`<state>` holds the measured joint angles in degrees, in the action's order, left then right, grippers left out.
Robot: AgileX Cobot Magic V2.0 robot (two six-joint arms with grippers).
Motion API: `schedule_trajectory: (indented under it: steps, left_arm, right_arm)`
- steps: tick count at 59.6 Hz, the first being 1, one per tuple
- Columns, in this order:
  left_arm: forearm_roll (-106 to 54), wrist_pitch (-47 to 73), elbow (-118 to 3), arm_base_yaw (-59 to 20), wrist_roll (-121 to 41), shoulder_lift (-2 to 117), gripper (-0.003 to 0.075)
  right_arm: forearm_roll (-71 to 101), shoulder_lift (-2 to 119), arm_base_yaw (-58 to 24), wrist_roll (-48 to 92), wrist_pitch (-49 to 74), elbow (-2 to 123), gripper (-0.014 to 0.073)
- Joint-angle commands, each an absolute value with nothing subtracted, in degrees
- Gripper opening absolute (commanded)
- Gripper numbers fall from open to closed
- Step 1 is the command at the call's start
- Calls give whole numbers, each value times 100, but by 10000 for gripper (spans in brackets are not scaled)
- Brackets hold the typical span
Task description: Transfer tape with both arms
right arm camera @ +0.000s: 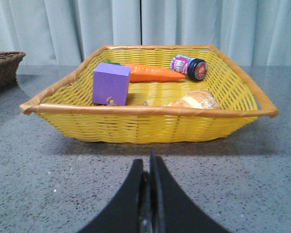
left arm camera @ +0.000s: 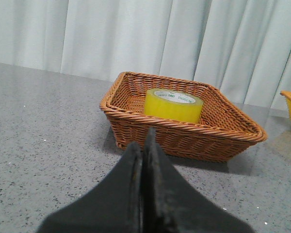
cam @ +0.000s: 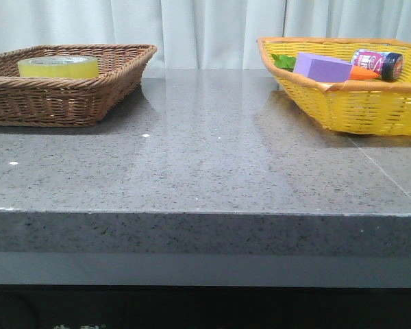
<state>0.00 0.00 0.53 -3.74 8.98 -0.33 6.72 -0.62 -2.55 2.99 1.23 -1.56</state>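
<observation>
front view: grey speckled table (cam: pixel 212 171), pale curtains (cam: pixel 205 27) behind; both arms' fingers pressed together, empty.

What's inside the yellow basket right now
The yellow basket holds a purple block, carrot, small jar and bread roll. Its near wall hides the floor.

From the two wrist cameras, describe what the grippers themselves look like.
Only the fingers show. The left gripper has two matte black fingers, broad at the base and tapering to thin tips, with a slightly rough, scuffed surface. The right gripper has the same black, curved, tapering shape. No cables, markings or labels are visible on either, and the arms themselves are out of view.
</observation>
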Motion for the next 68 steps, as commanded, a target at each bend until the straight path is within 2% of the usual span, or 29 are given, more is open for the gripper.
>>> schedule_trajectory:
  steps: [1,68]
  left_arm:
    - [0,-460,275,-372,937,-140,-20]
    - [0,-460,275,-372,937,-140,-20]
  right_arm:
    - [668,-212,-200,348,-370,-7,-69]
    - [668,-212,-35,348,-370,-7,-69]
